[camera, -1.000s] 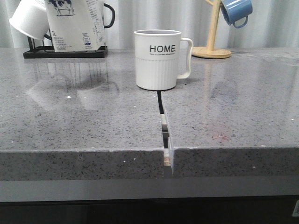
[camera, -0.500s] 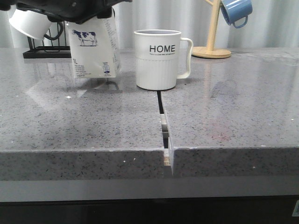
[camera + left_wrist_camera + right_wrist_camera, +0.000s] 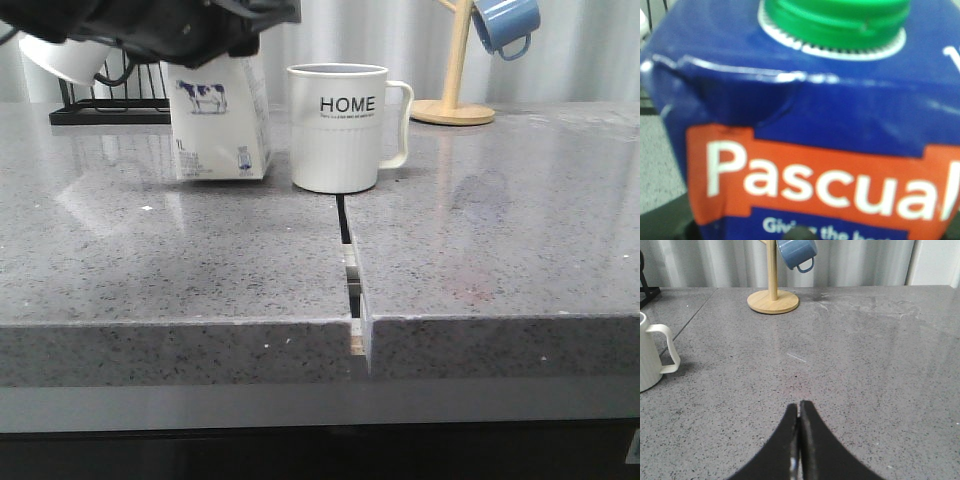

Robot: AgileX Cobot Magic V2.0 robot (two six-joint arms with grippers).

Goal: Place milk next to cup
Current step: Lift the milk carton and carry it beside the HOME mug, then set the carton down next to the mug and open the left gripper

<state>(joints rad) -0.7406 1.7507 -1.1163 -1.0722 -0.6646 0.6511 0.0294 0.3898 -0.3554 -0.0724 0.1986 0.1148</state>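
The milk (image 3: 220, 125) is a white carton with a cow picture. It stands upright with its base at the counter, just left of the cup (image 3: 337, 130), and a narrow gap separates them. The cup is a white ribbed mug reading "HOME", its handle to the right. My left gripper (image 3: 215, 50) comes down from the upper left and is shut on the carton's top. In the left wrist view the carton's blue top (image 3: 805, 100) and green cap (image 3: 835, 20) fill the picture and partly hide the fingers. My right gripper (image 3: 800, 407) hovers shut and empty over bare counter, to the right of the cup (image 3: 650, 355).
A black rack (image 3: 105, 105) with a white mug (image 3: 55, 55) stands at the back left. A wooden mug tree (image 3: 455, 105) holding a blue mug (image 3: 505, 25) is at the back right. A seam (image 3: 350, 270) runs between the two counter slabs down to the front edge.
The left arm has carried the milk down and to the right, from in front of the rack to the counter beside the cup. The cup has not moved.
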